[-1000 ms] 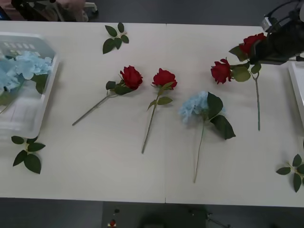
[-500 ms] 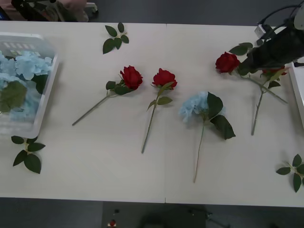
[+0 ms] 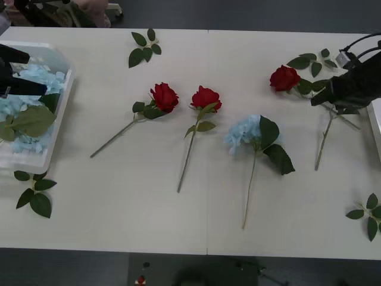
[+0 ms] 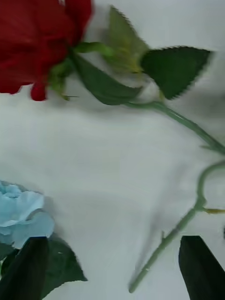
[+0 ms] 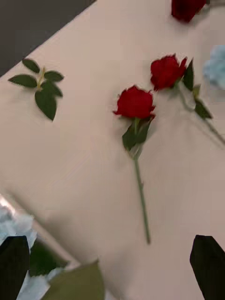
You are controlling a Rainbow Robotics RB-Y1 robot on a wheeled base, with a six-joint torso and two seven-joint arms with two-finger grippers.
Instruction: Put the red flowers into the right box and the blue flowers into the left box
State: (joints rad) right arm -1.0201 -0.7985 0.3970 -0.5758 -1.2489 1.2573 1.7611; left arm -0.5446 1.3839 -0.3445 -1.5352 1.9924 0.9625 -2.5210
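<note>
The right gripper (image 3: 324, 98) hovered at the table's (image 3: 149, 214) right side with its black fingers (image 4: 201, 267) spread apart, gripping nothing — beneath and beside it lay a red rose (image 3: 284, 78) whose stem crossed a second green stem (image 3: 323, 140). Two more red roses (image 3: 164, 97) (image 3: 206, 98) rested side by side near the table's middle, and one blue flower (image 3: 244, 132) with dark leaves lay just to their right. The left gripper (image 3: 21, 72) hung over the left box (image 3: 59, 113), fingers (image 5: 210, 265) parted and empty; pale blue heads (image 3: 36, 76) and a large leaf sat inside that bin. The right box (image 3: 374, 116) showed as a pale rim at the far right edge. Loose leaf sprigs (image 3: 144, 46) lay scattered around the table
</note>
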